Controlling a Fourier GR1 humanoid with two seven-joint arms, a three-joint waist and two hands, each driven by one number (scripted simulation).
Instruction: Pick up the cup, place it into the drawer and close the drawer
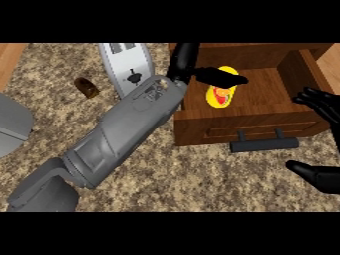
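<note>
– Here, where is the yellow cup (223,94)?
– Inside the open wooden drawer (254,127), directly beneath the left hand (211,73), which reaches over it. That hand does not clasp the cup.
– And the right hand (336,112)?
– Spread and holding nothing, at the view's right edge, with the drawer and its dark handle (264,144) just to its left.

I get soft, even, moderately bright light over the speckled rug (202,174). The drawer (264,99) is shaded along its back wall. The left forearm (121,134) dims toward its elbow. The left hand (183,62) and right hand (338,114) read nearly as silhouettes.
</note>
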